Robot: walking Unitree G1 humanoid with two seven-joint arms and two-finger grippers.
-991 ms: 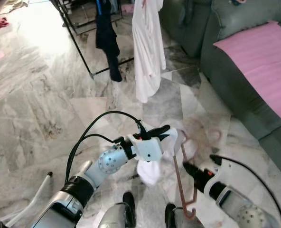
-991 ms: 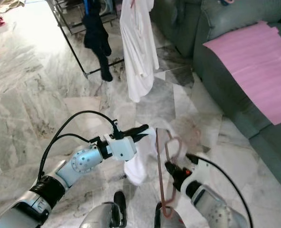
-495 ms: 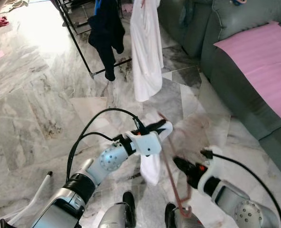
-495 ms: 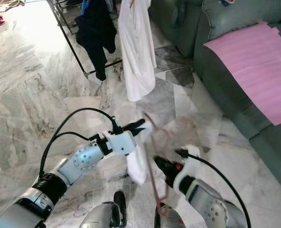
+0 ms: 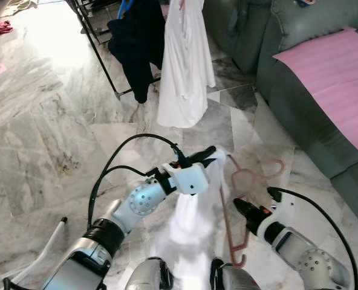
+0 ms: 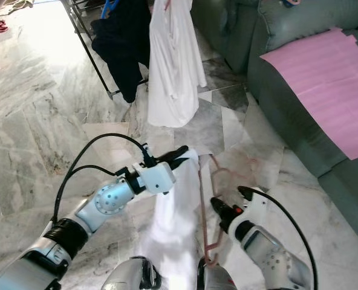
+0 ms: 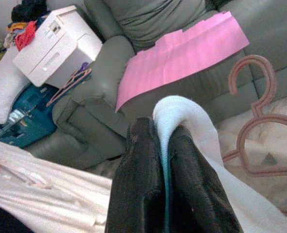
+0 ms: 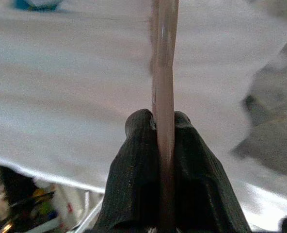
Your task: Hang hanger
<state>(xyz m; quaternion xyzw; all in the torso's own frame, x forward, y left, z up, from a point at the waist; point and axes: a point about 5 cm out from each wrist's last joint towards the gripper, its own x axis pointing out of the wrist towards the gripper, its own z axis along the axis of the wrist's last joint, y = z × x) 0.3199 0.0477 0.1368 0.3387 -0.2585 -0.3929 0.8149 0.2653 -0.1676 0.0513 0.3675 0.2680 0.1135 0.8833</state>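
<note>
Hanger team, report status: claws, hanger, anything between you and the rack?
Left claw shut on white garment. Right claw shut on pink hanger, hook pointing toward sofa. Rack ahead, white shirt and dark garment hanging there.

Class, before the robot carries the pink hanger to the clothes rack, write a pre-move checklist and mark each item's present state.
1. Right tool shut on the pink hanger: ok.
2. Left tool pinching the white garment: ok.
3. Garment seated on the hanger: not ok; it hangs from the left tool beside it.
4. Hanger hook free of cloth: ok.
5. Free space on the rack rail, beside the dark garment and white shirt: cannot tell.
</note>
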